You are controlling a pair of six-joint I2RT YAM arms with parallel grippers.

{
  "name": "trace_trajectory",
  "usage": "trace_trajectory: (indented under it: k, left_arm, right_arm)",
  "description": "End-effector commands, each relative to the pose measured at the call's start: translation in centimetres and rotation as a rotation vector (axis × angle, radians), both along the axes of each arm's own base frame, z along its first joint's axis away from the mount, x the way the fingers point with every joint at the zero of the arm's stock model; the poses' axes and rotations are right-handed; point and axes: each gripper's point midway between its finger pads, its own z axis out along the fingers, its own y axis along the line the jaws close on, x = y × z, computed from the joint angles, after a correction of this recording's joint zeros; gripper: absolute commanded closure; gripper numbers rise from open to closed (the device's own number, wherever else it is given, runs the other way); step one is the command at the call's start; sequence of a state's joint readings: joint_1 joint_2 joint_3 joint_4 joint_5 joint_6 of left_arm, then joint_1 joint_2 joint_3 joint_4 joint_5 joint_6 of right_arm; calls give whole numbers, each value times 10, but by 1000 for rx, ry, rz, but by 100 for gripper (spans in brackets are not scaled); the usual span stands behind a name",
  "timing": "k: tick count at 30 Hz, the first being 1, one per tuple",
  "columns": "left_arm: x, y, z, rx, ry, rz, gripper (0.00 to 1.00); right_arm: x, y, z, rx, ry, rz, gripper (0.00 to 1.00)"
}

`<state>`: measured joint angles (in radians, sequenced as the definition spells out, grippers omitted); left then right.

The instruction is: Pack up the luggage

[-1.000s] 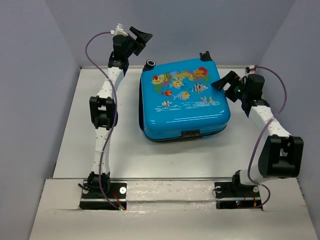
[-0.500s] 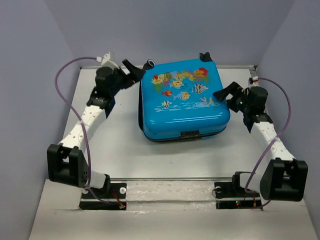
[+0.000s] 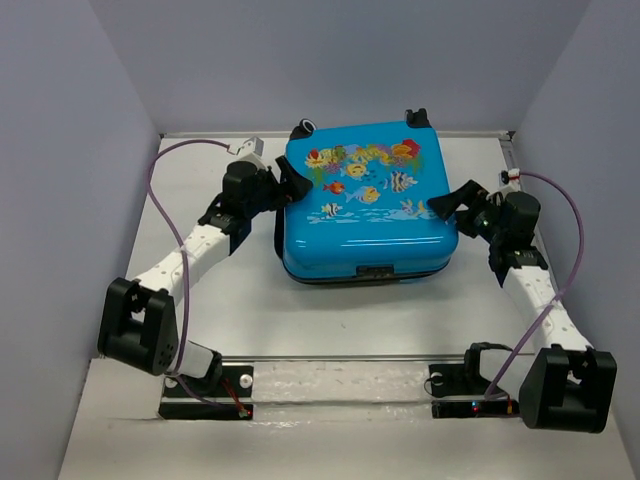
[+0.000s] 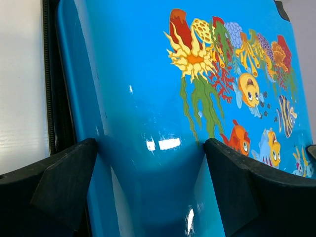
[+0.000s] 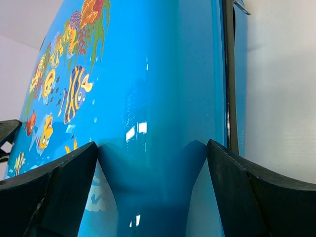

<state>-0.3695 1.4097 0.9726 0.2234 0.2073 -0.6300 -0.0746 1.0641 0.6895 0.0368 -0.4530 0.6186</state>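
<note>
Top external view puts the luggage (image 3: 365,205) flat on the surface (image 3: 240,300), printed shell up and lid down. It sits between my two arms, a little toward the far wall, with its wheels (image 3: 303,128) at the far edge.

My left hand (image 3: 290,185) is at the case's left side near the far corner, and my right hand (image 3: 450,205) is at its right side, about halfway along. The case lies straight ahead of each hand, and neither arm is clearer or nearer than the other.

Both hands are spread wide. In each wrist view the rounded blue edge of the shell fills the gap between my fingers (image 4: 64,182). I cannot tell whether the pads touch it, and nothing is pinched.

The zipper trim (image 4: 52,74) runs as a dark line along the side, lower than the shell's curve and on the outer side of each hand.

I judge the coming move depends on that trim. My hands are lined up across the rounded edge of the shell, so closing them would pinch that edge. They would have to sit square to the trim, or they could slide off the glossy curve.
</note>
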Motion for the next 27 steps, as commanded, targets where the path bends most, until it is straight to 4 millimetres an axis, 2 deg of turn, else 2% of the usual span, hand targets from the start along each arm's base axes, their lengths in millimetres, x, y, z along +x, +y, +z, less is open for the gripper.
trace_trajectory:
  k: [1,3,4,5,7,11,14,16,17,20,21,23,25,26,27]
  left_arm:
    - [-18,-54,65,-117,-146,-152,1]
    - [-29,-71,90,-156,-186,-191,1]
    - [-33,-77,110,-196,-211,-204,1]
    - [-38,-82,113,-204,-221,-224,1]
    - [-48,-97,143,-280,-250,-271,1]
    - [-59,-118,170,-336,-283,-304,1]
    - [-62,-127,181,-355,-291,-330,1]
    - [-62,-128,199,-366,-325,-332,1]
    - [-63,-126,214,-375,-356,-328,1]
    - [-56,-117,228,-330,-395,-274,1]
    - [-49,-111,234,-311,-401,-232,1]
    - [-41,-104,233,-283,-400,-196,1]
    - [-35,-94,222,-269,-377,-165,1]
    - [-33,-91,206,-259,-347,-153,1]
    - [-31,-85,202,-253,-346,-132,1]
  right_arm:
    - [-45,48,-27,138,170,276,12]
    - [-43,53,-21,165,160,305,13]
    - [-44,58,-14,182,150,329,16]
    - [-45,59,-11,187,144,333,16]
    - [-45,66,1,195,123,361,17]
    - [-43,78,30,244,60,438,17]
    - [-46,85,41,276,52,472,16]
    - [-48,86,50,284,36,489,15]
    - [-49,87,55,286,28,495,14]
    - [-51,89,63,283,8,496,14]
    - [-51,88,62,282,13,490,14]
    - [-48,86,54,270,23,463,13]
    - [-49,86,44,250,43,457,13]
    - [-47,85,37,244,56,439,13]
    - [-47,87,30,243,76,439,13]
